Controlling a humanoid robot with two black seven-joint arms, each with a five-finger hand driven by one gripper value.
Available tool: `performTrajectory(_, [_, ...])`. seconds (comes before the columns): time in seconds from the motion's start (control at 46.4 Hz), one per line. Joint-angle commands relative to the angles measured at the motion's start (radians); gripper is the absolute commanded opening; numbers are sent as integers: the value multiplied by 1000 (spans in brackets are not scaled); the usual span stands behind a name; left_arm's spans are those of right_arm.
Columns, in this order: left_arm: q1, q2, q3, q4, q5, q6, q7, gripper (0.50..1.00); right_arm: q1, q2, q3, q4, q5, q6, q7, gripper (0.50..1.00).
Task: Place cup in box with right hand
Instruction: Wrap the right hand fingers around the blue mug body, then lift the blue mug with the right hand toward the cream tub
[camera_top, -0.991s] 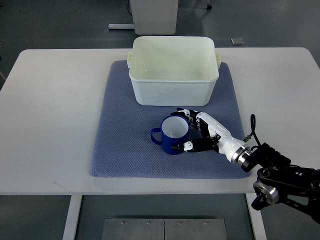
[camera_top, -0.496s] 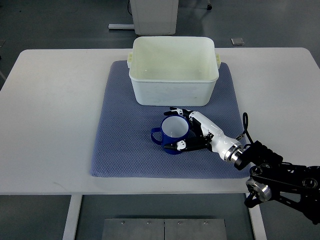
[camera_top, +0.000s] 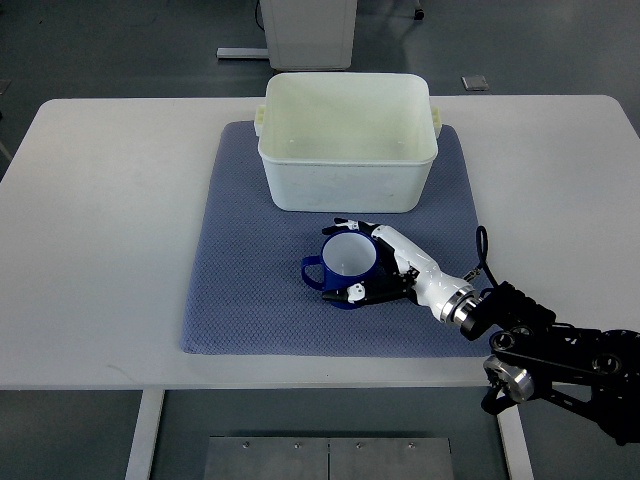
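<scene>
Table (camera_top: 110, 220): white, broad, bearing all items.
Mat (camera_top: 250, 290): blue-grey textured cloth, centred on the table.
Box (camera_top: 345, 185): white plastic tub, open top, standing on the mat's far half.
Right hand (camera_top: 385, 265): white and black, arm entering from the lower right; fingers curled round the cup's right side, thumb at the near wall, fingertips at the far rim.
Cup (camera_top: 345, 268): blue mug, white inside, upright on the mat just in front of the box, mouth facing up, handle pointing left.
</scene>
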Motion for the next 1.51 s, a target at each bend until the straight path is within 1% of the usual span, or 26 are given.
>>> performTrajectory(0.0, [0,0,0,0,0,0,0,1000,-2,4,0,-3,0,-1,0,998])
performTrajectory(0.086, [0,0,0,0,0,0,0,1000,-2,11,0,-11,0,-1,-2,995])
performTrajectory(0.194, [0,0,0,0,0,0,0,1000,-2,20,0,-23,0,-1,-2,981])
performTrajectory(0.28, [0,0,0,0,0,0,0,1000,-2,27,-1,-24,0,-1,-2,945])
performTrajectory(0.366, [0,0,0,0,0,0,0,1000,0,30,-3,-26,0,-9,-2,899])
performTrajectory(0.496, [0,0,0,0,0,0,0,1000,26,33,-44,-29,1,-15,-2,736])
performTrajectory(0.56, [0,0,-1,0,0,0,0,1000,43,33,-75,-29,11,-26,0,682])
performTrajectory(0.69, [0,0,0,0,0,0,0,1000,61,33,-87,-28,28,-36,0,590])
performTrajectory(0.733, [0,0,0,0,0,0,0,1000,61,33,-89,-28,28,-36,0,548])
performTrajectory(0.754, [0,0,0,0,0,0,0,1000,63,33,-87,-28,28,-36,0,512])
performTrajectory(0.776, [0,0,0,0,0,0,0,1000,63,33,-87,-28,28,-36,2,500])
performTrajectory(1.013, [0,0,0,0,0,0,0,1000,77,23,-81,-20,74,-39,9,500])
performTrajectory(1.164, [0,0,-1,0,0,0,0,1000,77,17,-78,-15,81,-68,11,500])
performTrajectory(1.25, [0,0,0,0,0,0,0,1000,77,-7,-77,15,92,-88,14,500])
performTrajectory(1.487, [0,0,0,0,0,0,0,1000,72,-69,-23,81,94,-90,23,500])
